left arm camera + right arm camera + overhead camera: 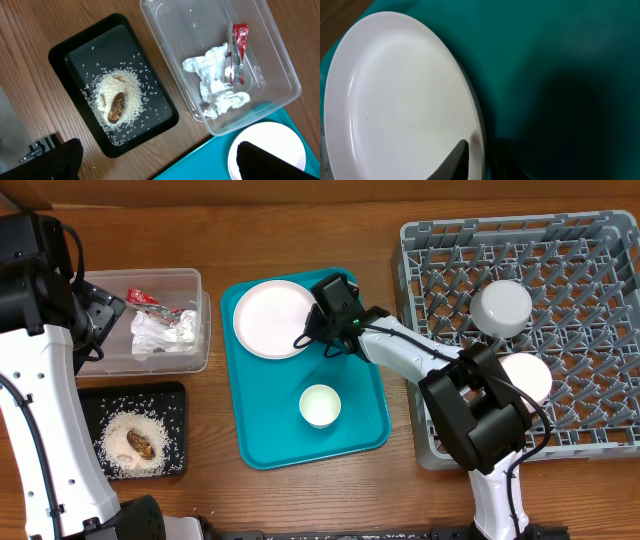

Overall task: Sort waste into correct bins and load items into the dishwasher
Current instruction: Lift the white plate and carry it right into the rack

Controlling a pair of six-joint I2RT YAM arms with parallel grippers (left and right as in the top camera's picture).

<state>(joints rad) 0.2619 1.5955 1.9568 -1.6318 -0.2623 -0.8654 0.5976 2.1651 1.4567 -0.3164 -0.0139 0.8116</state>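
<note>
The flat white plate [268, 318] [395, 100] lies at the back of the teal tray [360, 410]. My right gripper [315, 320] [480, 150] is at its right rim, one finger on top of the rim, closing on it. The small white cup [320, 405] stands upright on the tray in front. A grey-white bowl [502, 307] and a pale pink bowl [530, 375] sit in the grey dish rack [590, 280]. My left gripper [160, 165] hangs open above the table between the bins, holding nothing.
The clear tub [190, 280] [280, 65] holds a crumpled napkin [215, 85] and a red wrapper [239, 45]. The black tray [170, 395] [60, 55] holds loose rice [125, 82] and a brown lump [117, 106]. Bare wood shows around the trays.
</note>
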